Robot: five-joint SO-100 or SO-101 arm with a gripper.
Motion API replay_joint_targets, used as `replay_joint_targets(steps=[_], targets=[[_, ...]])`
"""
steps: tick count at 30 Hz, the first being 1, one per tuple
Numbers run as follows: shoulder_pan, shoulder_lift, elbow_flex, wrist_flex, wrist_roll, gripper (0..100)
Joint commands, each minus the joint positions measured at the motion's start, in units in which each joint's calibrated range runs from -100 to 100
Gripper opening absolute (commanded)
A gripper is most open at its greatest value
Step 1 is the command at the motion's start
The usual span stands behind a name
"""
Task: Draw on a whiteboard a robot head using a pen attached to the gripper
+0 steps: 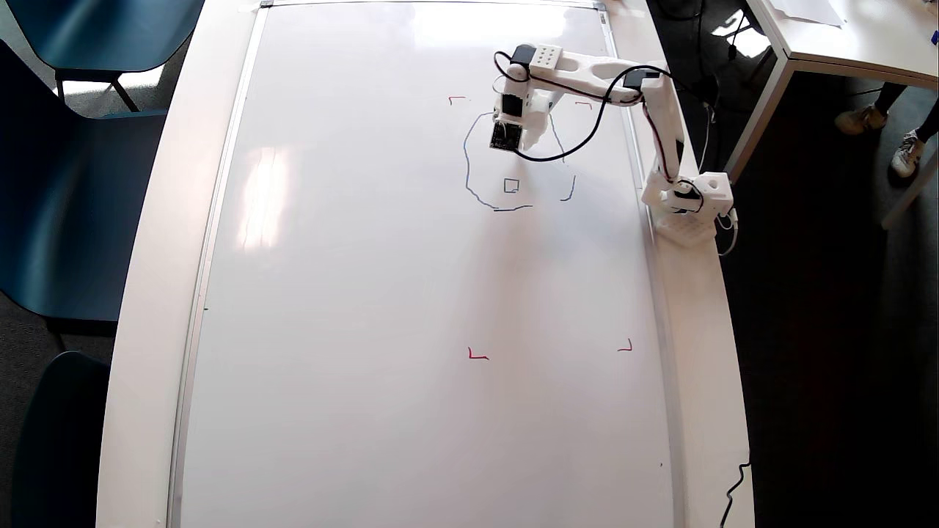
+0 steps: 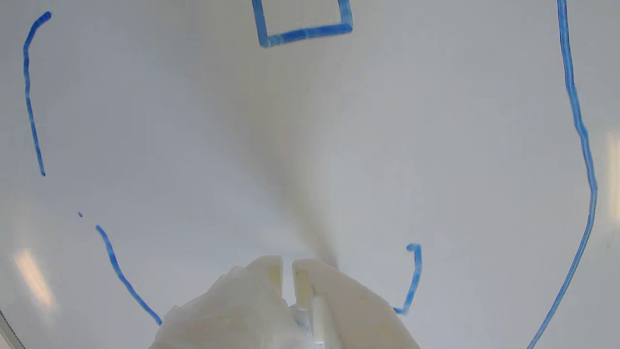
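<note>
Whiteboard [image 1: 352,293]: hand [image 2: 286,264] over robot head [image 1: 469,169].

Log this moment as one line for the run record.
gripper: nearly shut, over upper part of drawing | blue robot head outline: gapped, one square inside | glossy white whiteboard

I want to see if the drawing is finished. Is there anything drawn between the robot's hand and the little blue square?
No. In the wrist view, the whiteboard between the hand and the square is bare, with only a soft shadow across it.
</note>
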Motion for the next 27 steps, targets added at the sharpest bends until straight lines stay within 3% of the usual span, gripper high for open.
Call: replay_joint_targets(steps=[1,27], targets=[[-0.89,-4.10,-0.11,0.44,-0.20,1],[-1.41,2.53,-6.83,0.01,0.06,1]])
